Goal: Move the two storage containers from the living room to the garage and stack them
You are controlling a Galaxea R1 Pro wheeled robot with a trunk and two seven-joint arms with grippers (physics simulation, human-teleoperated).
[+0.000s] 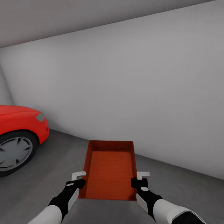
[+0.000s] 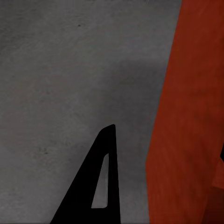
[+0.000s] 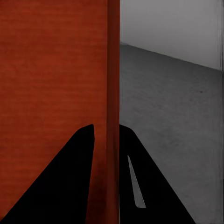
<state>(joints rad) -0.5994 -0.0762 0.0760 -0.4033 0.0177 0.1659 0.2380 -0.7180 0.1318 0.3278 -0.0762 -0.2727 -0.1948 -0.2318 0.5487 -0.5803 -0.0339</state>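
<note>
Grey concrete floor (image 1: 46,174) and a plain white wall (image 1: 140,93) fill my head view, with the front of a red car (image 1: 18,130) off beyond my left arm.

I hold one orange-red storage container (image 1: 109,169) out ahead of me, between my two hands, its open top facing up and its far end pointing toward the wall.

My right gripper (image 1: 140,182) is clamped on the container's long side wall: in the right wrist view one dark finger (image 3: 70,182) lies inside the bin and the other outside, with the thin wall (image 3: 112,93) pinched between them.

My left gripper (image 1: 79,182) sits at the opposite long wall. In the left wrist view one finger (image 2: 100,186) lies outside the bin, apart from the red wall (image 2: 186,116), and the other is mostly hidden behind that wall, so I cannot tell whether those fingers are gripping.
</note>
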